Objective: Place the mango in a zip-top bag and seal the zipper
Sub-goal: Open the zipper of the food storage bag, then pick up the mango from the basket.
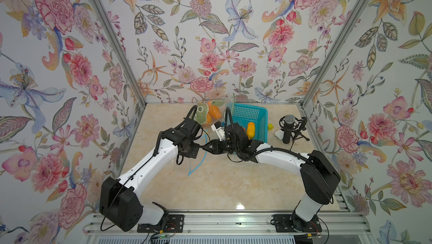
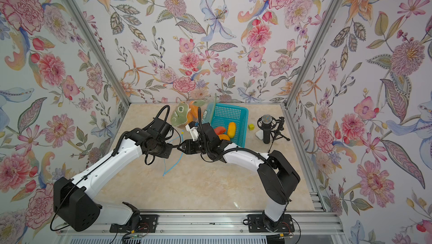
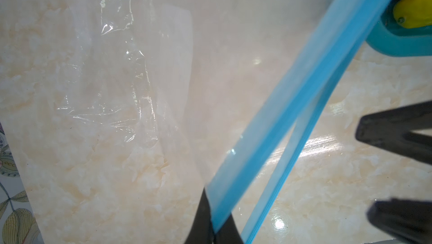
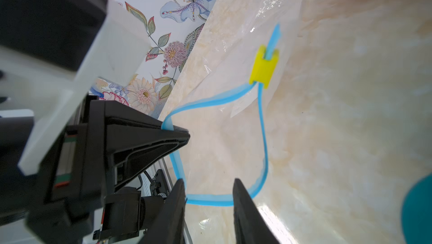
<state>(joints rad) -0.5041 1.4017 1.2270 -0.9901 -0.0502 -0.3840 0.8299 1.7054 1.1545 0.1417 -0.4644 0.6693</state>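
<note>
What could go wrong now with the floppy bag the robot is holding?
1. Only the left gripper pinches the bag, by its blue zipper rim. The right gripper is open around that rim, so the mouth may sag shut.
2. The thin rim could slip out of that one pinch.
3. The mango lies in the basket, close to the bag. Fetching it might knock the bag or the basket.

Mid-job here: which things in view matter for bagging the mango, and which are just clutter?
In the job: zip-top bag, its yellow slider, mango in the blue basket, left end effector pinching the zipper rim, right end effector open beside it.
Lying about: microphone, yellow cube, green toy.
</note>
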